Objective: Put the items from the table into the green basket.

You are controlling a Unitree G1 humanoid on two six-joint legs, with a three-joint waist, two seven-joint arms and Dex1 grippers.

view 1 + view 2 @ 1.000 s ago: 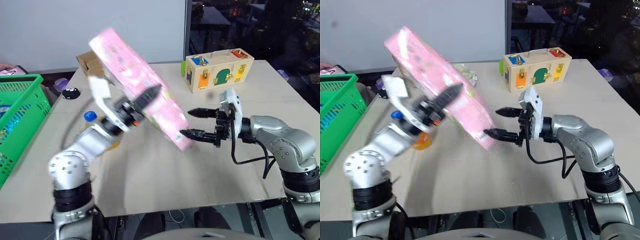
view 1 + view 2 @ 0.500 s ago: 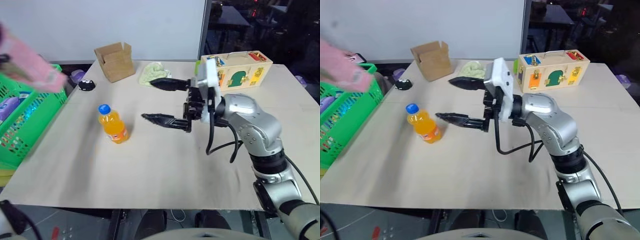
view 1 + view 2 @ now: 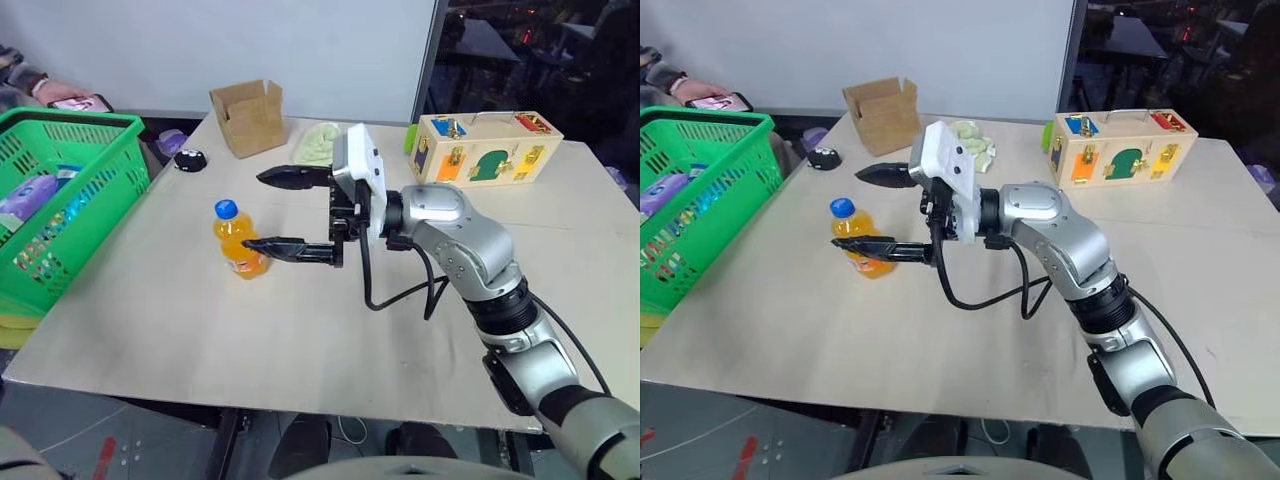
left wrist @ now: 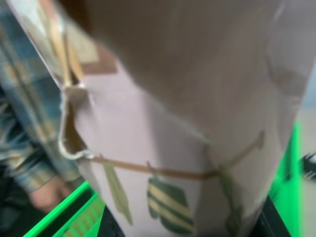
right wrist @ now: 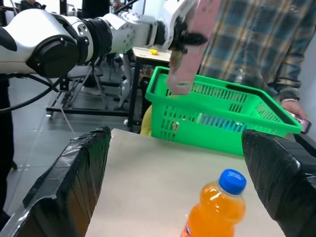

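Note:
The orange-drink bottle (image 3: 238, 240) with its blue cap stands on the pale table (image 3: 300, 340). My right gripper (image 3: 272, 212) is open and points at it, and the bottle (image 5: 217, 207) stands below and beyond the wide gap between the black fingers (image 5: 69, 182). The nearer fingertip is well above the bottle. In the right wrist view my left gripper (image 5: 186, 37) is shut on the long pink box (image 5: 190, 54), which hangs over the green basket (image 5: 222, 118). That pink box (image 4: 187, 148) shows very close in the left wrist view. The green basket (image 3: 95, 190) stands off the table's left edge.
Several packets (image 3: 30, 195) lie in the basket. A cardboard box (image 3: 248, 117), a green cloth (image 3: 318, 143), a small black object (image 3: 188, 160) and a wooden latch box (image 3: 487, 148) sit along the table's far side. A person in a plaid shirt (image 5: 256, 44) stands behind the basket.
My left arm swung the pink box left, off the table and over the basket. My right gripper, still open, moved left and up, towards the bottle. The camera view shifted too.

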